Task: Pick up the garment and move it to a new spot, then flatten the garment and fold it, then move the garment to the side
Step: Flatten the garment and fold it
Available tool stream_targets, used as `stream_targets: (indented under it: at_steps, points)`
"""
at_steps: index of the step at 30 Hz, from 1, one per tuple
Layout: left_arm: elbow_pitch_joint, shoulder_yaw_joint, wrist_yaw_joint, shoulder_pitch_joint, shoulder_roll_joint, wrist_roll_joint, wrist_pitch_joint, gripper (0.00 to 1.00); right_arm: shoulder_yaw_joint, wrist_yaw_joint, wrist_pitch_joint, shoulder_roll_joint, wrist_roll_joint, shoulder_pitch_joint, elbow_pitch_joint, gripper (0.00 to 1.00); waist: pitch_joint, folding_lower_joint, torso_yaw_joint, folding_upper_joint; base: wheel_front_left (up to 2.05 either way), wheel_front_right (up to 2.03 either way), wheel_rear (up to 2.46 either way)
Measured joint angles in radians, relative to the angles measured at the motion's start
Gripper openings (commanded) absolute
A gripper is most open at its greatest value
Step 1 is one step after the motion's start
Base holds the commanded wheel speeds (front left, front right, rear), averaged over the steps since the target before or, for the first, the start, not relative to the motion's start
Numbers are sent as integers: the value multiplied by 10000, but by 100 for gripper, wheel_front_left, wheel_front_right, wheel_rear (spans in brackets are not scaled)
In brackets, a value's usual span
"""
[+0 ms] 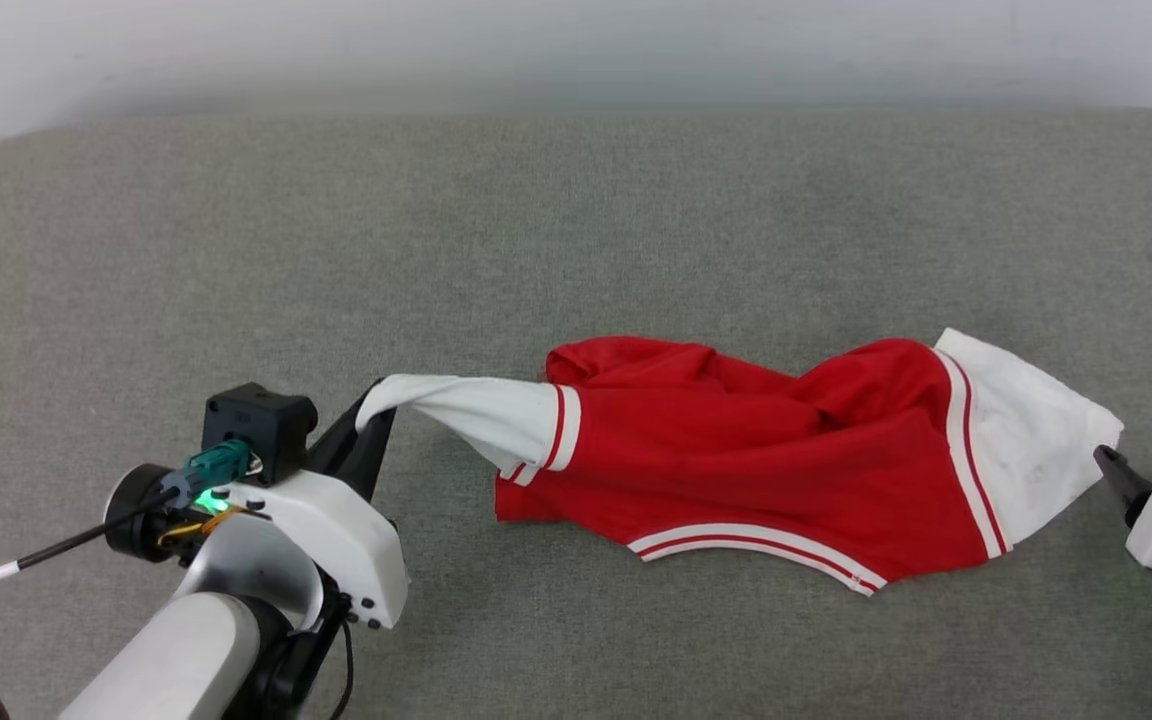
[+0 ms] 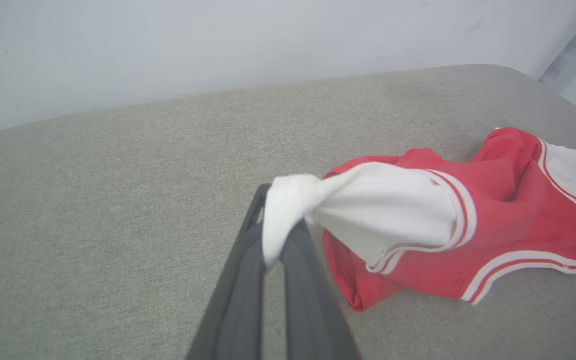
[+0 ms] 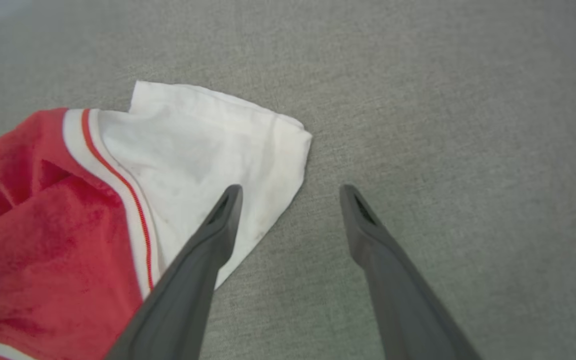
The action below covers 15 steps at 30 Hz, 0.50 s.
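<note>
Currently bunched on the grey surface (image 1: 576, 220): garment (image 1: 756, 460), red body rumpled, striped hem toward the robot. Left jaws clamped shut on the tip of the garment's one white sleeve (image 2: 368, 210), stretched out taut from the body. Right jaws wide open, holding nothing, just beside the garment's other white sleeve (image 3: 208, 145), one finger (image 3: 218, 225) over its edge.

The bench (image 1: 236, 250) was grey, cloth-covered and round-cornered. The garment (image 1: 736, 460) lay rumpled on it, right of centre, with one white sleeve lifted off.
</note>
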Motion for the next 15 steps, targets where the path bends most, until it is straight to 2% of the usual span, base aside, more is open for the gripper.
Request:
stream_targets:
  at_steps: [4,12,13,14,15]
  points:
    - [-88,8,-17,-332,-40,153,-96,0,31,0,997,-157,-341,-718,552,100,545,0,137,0,0,0,0]
    - [0,-69,-125,-674,-207,268,-301,0,127,-2,1827,-190,-479,-1448,1172,100,1259,0,415,0,0,0,0]
    - [23,-84,-146,-695,-226,267,-322,0,138,-4,1933,-217,-479,-1485,1216,27,1280,0,437,0,0,0,0]
    - [50,-90,-151,-703,-242,267,-345,0,142,-4,1958,-232,-454,-1498,1248,0,1291,0,451,0,0,0,0]
    - [121,-115,-173,-704,-261,257,-357,0,182,-4,2059,-240,-357,-1541,1319,0,1268,0,456,0,0,0,0]
